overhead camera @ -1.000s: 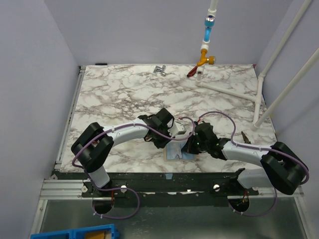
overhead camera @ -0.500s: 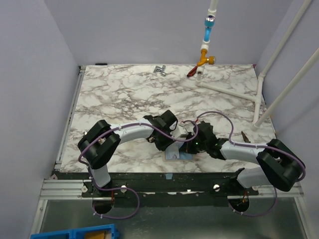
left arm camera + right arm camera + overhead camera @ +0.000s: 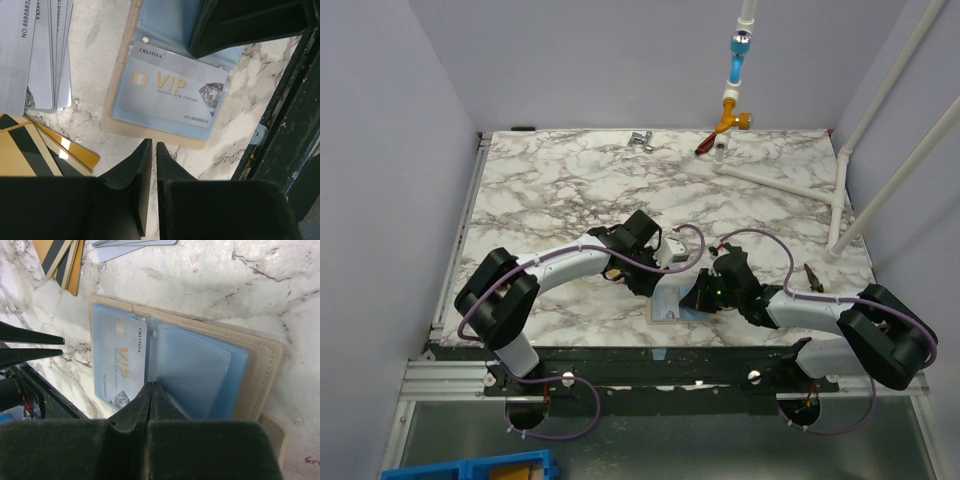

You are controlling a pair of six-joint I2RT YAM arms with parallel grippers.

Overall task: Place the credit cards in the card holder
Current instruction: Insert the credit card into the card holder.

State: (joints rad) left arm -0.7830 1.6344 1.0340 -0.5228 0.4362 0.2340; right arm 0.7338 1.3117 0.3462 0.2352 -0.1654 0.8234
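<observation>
The card holder lies open and flat on the marble table, close to its near edge and between the two arms. Its tan outer cover shows as a border around pale blue see-through sleeves. One pale grey card, printed with gold "VIP" lettering, sits inside the sleeve on one half of the holder. The sleeve on the other half looks empty. The right claw is shut tight with nothing between its fingers. Its tips are down at the fold between the two sleeves, right at the edge of the sleeved card, though the pictures do not show whether they press on the plastic. The left claw hangs just off the holder's short tan edge, above bare marble. Its fingers are almost together, with only a thin slit between them, and they hold nothing. The other cards lie loose on the table beside the holder, apart from it. A fanned pile of grey cards lies face up with printed numbers showing. Next to it is a small pile of gold cards with dark stripes, close to the left claw. From above, the left arm partly hides both piles.
</observation>
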